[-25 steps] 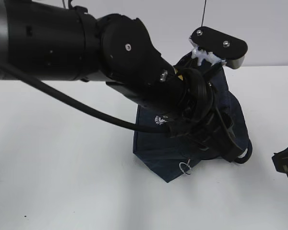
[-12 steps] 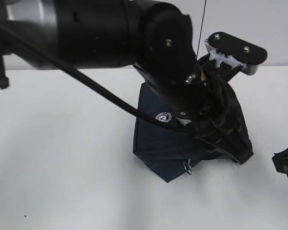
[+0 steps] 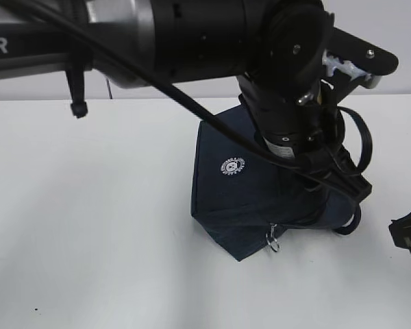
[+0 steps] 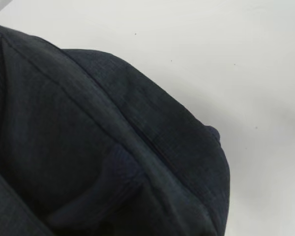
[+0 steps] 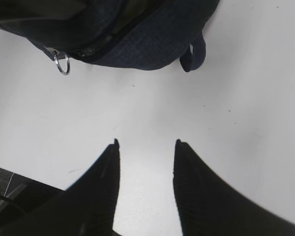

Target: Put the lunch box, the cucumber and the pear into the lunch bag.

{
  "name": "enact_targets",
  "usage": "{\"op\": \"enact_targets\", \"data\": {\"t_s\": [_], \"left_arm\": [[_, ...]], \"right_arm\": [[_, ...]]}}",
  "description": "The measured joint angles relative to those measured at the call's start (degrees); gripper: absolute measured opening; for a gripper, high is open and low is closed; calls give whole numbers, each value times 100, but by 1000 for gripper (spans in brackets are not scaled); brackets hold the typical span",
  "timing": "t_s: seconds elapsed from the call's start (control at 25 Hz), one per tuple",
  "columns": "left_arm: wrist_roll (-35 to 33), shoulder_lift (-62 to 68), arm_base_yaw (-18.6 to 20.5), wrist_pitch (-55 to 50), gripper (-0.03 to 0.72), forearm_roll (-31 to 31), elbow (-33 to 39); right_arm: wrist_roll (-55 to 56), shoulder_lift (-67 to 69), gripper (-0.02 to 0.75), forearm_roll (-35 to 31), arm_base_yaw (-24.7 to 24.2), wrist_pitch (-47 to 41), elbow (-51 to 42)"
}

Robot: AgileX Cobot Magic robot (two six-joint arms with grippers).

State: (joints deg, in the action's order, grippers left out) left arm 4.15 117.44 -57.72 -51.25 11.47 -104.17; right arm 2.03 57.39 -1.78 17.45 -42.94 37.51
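Your left hand (image 3: 359, 62) has turned and shifted a little over the last second and now hangs above the lunch bag's (image 3: 226, 199) top; you cannot tell its spread or whether it holds anything, so the drop looks under way. Left wrist view: only navy fabric and bare table (image 4: 226, 59), contents hidden. Right wrist view: your right hand (image 5: 146, 147) stands half open, empty, near the zipper ring (image 5: 62, 64); lunch box, cucumber and pear are out of sight.

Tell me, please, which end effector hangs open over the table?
The right end effector, empty above the white table; the left arm reaches over the lunch bag.
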Motion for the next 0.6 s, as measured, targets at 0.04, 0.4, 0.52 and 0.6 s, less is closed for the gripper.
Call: {"op": "enact_targets", "data": {"t_s": [0.04, 0.4, 0.52, 0.6], "left_arm": [[7, 35, 0, -26, 331, 35, -22], [102, 241, -13, -243, 16, 472, -27], [412, 241, -13, -292, -10, 716, -27], [631, 196, -13, -314, -12, 835, -27]], "right_arm": [[0, 0, 294, 0, 0, 0, 0], [0, 0, 294, 41, 0, 0, 0], [0, 0, 294, 41, 0, 0, 0], [0, 0, 294, 41, 0, 0, 0]]}}
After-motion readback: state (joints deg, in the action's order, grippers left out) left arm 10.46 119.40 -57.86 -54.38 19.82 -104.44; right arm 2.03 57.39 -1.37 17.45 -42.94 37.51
